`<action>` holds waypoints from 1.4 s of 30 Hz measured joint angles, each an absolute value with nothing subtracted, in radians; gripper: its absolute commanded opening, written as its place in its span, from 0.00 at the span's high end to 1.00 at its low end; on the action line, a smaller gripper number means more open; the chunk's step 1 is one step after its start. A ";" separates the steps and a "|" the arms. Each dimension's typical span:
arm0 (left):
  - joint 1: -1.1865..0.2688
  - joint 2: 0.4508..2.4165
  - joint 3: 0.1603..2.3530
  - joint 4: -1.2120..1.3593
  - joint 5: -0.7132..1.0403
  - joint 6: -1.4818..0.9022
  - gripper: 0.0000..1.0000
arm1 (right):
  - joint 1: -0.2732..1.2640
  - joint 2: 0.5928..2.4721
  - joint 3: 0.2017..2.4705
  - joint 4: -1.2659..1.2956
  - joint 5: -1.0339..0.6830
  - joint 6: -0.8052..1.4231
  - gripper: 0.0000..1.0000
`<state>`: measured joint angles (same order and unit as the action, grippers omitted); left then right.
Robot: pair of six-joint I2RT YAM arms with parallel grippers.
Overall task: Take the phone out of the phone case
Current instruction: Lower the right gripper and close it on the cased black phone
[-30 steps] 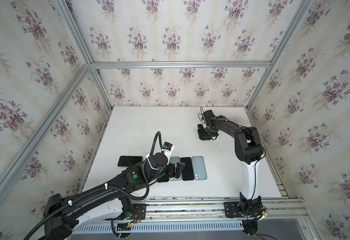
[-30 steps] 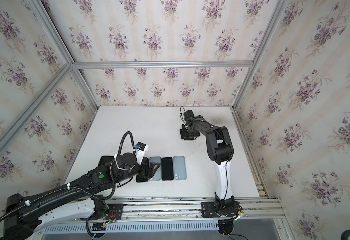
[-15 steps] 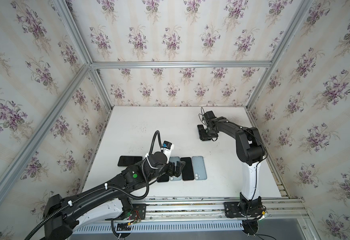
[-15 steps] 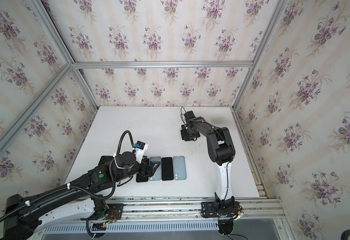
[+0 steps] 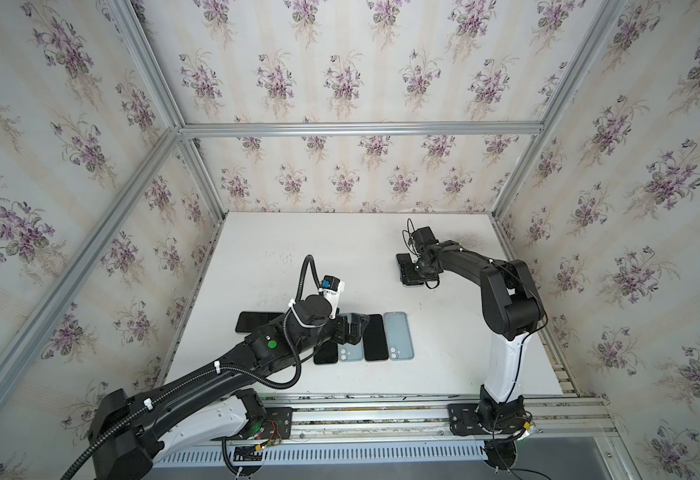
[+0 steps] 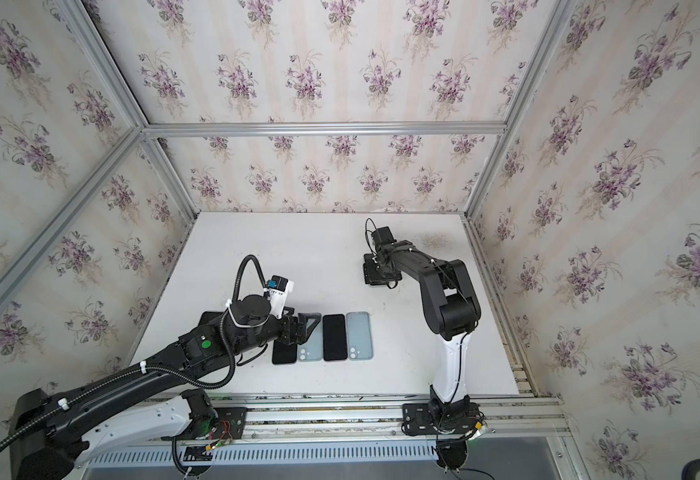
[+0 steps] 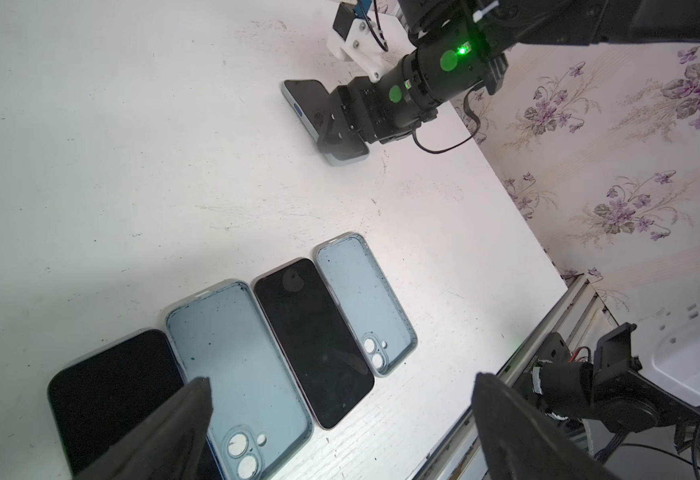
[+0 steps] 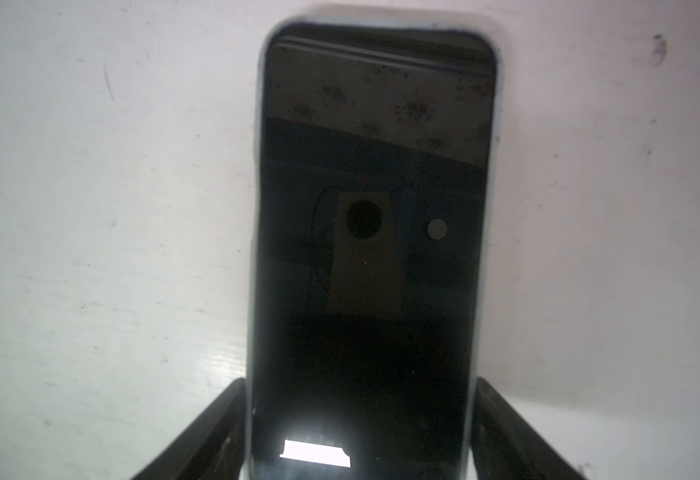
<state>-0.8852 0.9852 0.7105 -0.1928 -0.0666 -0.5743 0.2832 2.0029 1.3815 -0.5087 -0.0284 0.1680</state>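
A dark-screened phone [image 8: 373, 249] in a pale blue phone case [image 8: 256, 208] lies flat on the white table, a little right of centre in both top views [image 5: 405, 269] [image 6: 373, 270]. My right gripper [image 8: 360, 384] is shut on the cased phone, one finger pressed against each long side of the case. The left wrist view shows that grip from the side [image 7: 340, 124]. My left gripper [image 7: 342, 378] hangs open and empty over a row of phones and cases near the front [image 5: 356, 328].
The front row holds a black phone [image 7: 107, 395], an empty blue case [image 7: 231, 353], another black phone [image 7: 315, 340] and a second empty blue case [image 7: 364, 299]. One more black phone [image 5: 252, 321] lies left of the left arm. Papered walls enclose the table [image 5: 298, 249].
The right gripper's jaws have narrowed a little onto the sides of the case. The left arm has stayed in place, open.
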 measured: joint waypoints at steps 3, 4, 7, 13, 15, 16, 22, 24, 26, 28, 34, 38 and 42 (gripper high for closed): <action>-0.863 1.002 0.710 -0.165 -0.038 -0.584 0.00 | 0.283 1.970 1.337 -0.469 -0.038 0.183 0.51; -0.854 1.008 0.711 -0.159 -0.026 -0.585 0.00 | 0.283 1.957 1.320 -0.457 -0.044 0.187 0.52; -0.823 1.026 0.711 -0.136 0.000 -0.596 0.00 | 0.284 1.924 1.280 -0.424 -0.048 0.196 0.53; -0.784 1.079 0.733 -0.086 0.055 -0.611 0.00 | 0.286 1.884 1.227 -0.368 -0.073 0.213 0.57; -0.778 1.100 0.744 -0.070 0.070 -0.614 0.00 | 0.286 1.877 1.212 -0.359 -0.075 0.220 0.58; -0.776 1.110 0.749 -0.063 0.079 -0.614 0.00 | 0.286 1.875 1.205 -0.352 -0.078 0.220 0.58; -0.770 1.148 0.760 -0.037 0.107 -0.625 0.00 | 0.289 1.874 1.195 -0.344 -0.079 0.228 0.59; -0.769 1.154 0.760 -0.036 0.111 -0.629 0.00 | 0.294 1.881 1.196 -0.348 -0.068 0.229 0.58; -0.768 1.155 0.760 -0.036 0.116 -0.630 0.00 | 0.302 1.893 1.198 -0.352 -0.056 0.229 0.57; -0.767 1.155 0.760 -0.034 0.118 -0.630 0.00 | 0.308 1.911 1.211 -0.371 -0.045 0.229 0.55; -0.766 1.140 0.753 -0.031 0.124 -0.632 0.00 | 0.321 1.951 1.260 -0.413 -0.007 0.228 0.41; -0.766 1.125 0.744 -0.031 0.124 -0.633 0.00 | 0.323 1.953 1.267 -0.420 -0.004 0.228 0.24; -0.766 1.114 0.741 -0.030 0.124 -0.636 0.00 | 0.328 1.972 1.305 -0.457 0.002 0.233 0.16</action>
<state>-0.7662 1.1141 0.7406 -0.0299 0.1242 -0.6365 0.3283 1.9717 1.3048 -0.4568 0.0025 0.2333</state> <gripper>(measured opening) 0.996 0.806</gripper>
